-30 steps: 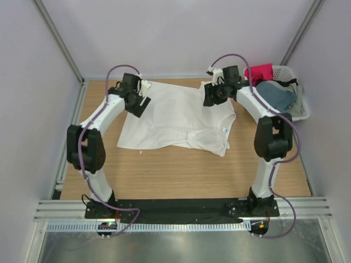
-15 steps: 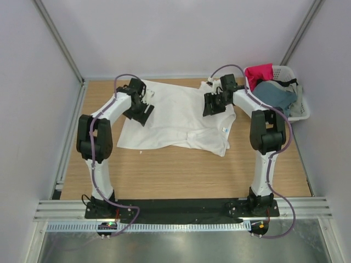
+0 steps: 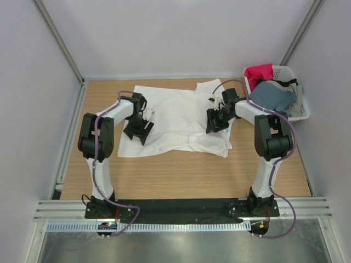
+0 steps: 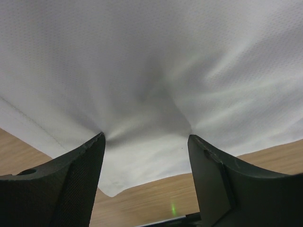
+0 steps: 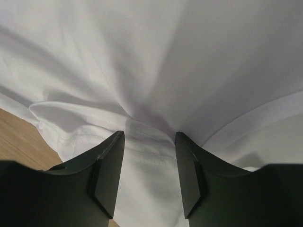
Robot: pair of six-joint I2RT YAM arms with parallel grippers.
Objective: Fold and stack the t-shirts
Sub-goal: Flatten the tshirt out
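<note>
White t-shirt (image 3: 175,118) lies spread on the wooden table (image 3: 181,175) in the overhead view, mid-table between the two arms, rumpled along its near hem. It looks light, limp and thin. It should sag and fold wherever it is lifted, so the surest holds are probably at the hem, sleeve edges or shoulders, taken evenly on both sides. The left gripper (image 3: 138,127) is down on the shirt's left part and the right gripper (image 3: 215,121) on its right part. A white slotted basket (image 3: 300,112) stands at the far right corner, well apart from the shirt, holding a slate-blue shirt (image 3: 274,96) and a red-pink shirt (image 3: 259,72). Nothing lies across the white one.

From the left wrist, the left gripper (image 4: 146,137) has its jaws standing wide apart, tips pressed into the cloth. Creases run toward the gap, but nothing is clamped. Bare wood shows just past the hem.

From the right wrist, the right gripper (image 5: 149,135) has its jaws partly apart with a ridge of cloth and a seamed edge rising between them. Whether they pinch it cannot be told.
</note>
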